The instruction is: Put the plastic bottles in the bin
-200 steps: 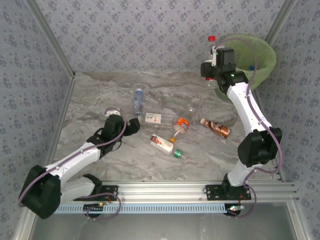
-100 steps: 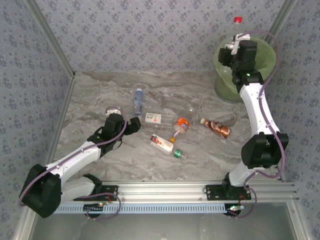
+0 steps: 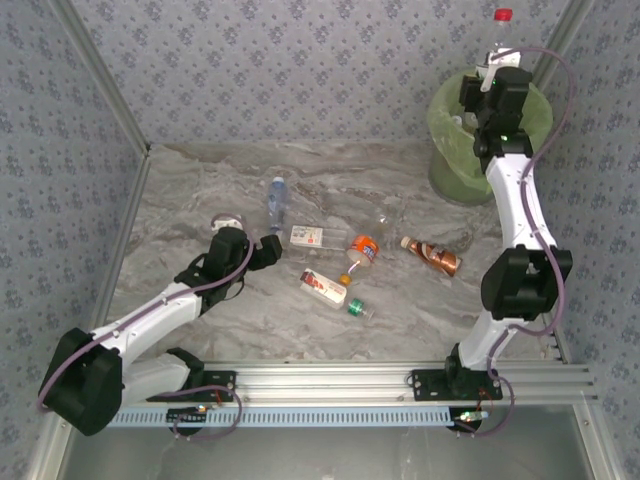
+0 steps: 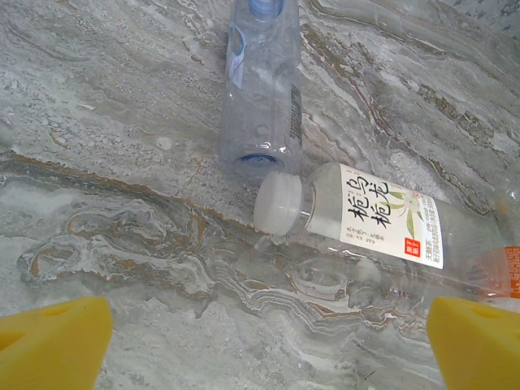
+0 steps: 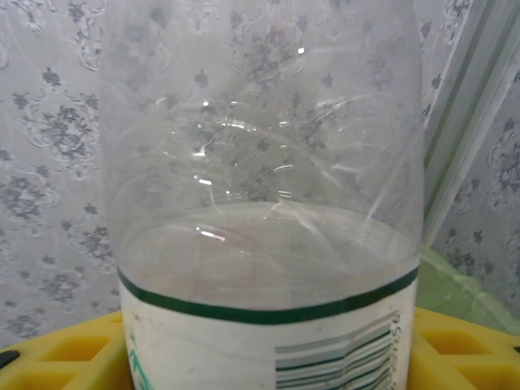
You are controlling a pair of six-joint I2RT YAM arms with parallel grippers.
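A small green-capped bottle [image 3: 357, 307] is noted nearest the arm bases, lying on the marble-patterned table [image 3: 200, 190]. A red-and-white-labelled bottle [image 3: 324, 287] lies just beside it. To the left of these the left gripper [image 3: 264, 249] is found low over the table. Its jaws are spread to full width and nothing is held between them. In the left wrist view its yellow fingers [image 4: 53, 341] are seen at the two bottom corners, with bare table between.

Just ahead of that gripper a white-labelled bottle [image 4: 382, 221] with a white cap is recorded on its side. The cap lies just beside the base of a blue-labelled bottle [image 4: 262, 81], which points away from the arm. Contact between the two cannot be confirmed.

Further right, an orange-labelled bottle [image 3: 364, 249] and a coppery brown bottle [image 3: 436, 257] are observed lying on the table, well apart from both grippers. A faint clear bottle [image 3: 388, 214] is made out just beyond them.

At the far right corner the bin [image 3: 447, 150], lined with a light-green bag, is located. The right gripper [image 3: 490, 75] is raised above it. Its jaws are set part-way in and clamped on a red-capped bottle [image 3: 502, 16], which is held upright over the bin. In the right wrist view the clear body of this bottle, with a green band and a barcode on its label, is seen gripped between yellow fingers [image 5: 467, 349].
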